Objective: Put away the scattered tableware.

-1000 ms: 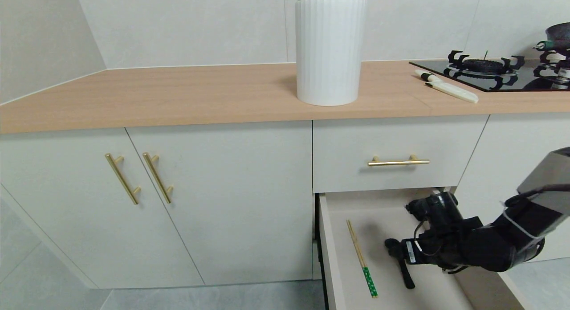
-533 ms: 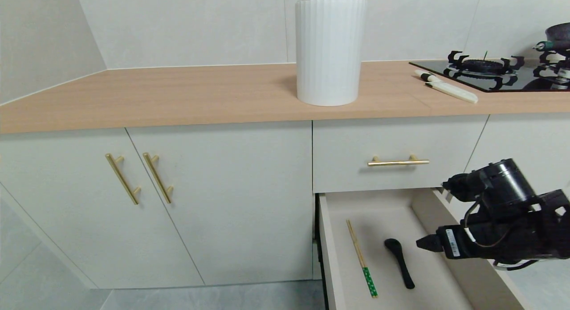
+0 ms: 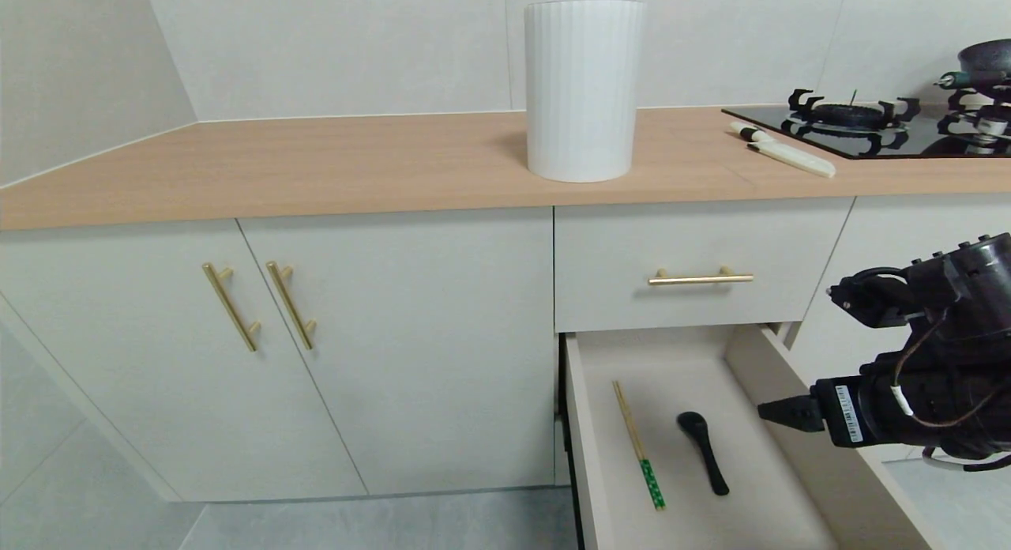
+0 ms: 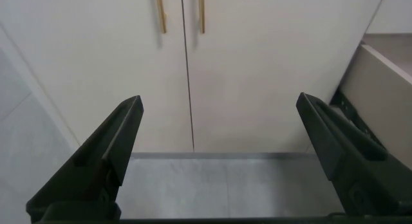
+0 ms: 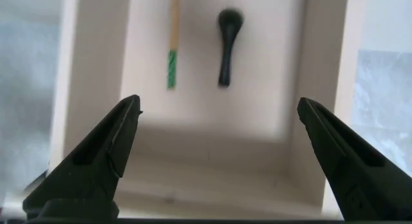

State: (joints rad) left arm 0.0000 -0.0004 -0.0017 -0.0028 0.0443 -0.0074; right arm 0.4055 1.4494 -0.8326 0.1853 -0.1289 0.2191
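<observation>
Left hand (image 4: 219,105): fingers spread, nothing held, facing the cabinet doors (image 4: 257,56). Open drawer (image 3: 580,423): the chopsticks (image 3: 638,453) lie along its left side, long axis front to back, green ends toward the drawer front. The black spoon (image 3: 701,449) lies just right of them and roughly parallel, bowl toward the back, handle toward the front. Right hand (image 3: 782,412): fingers wide apart, empty, above the drawer's right wall, clear of the spoon, which lies to its left.

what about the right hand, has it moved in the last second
Yes: the right hand drew back off the spoon, rightward to the drawer wall.
</observation>
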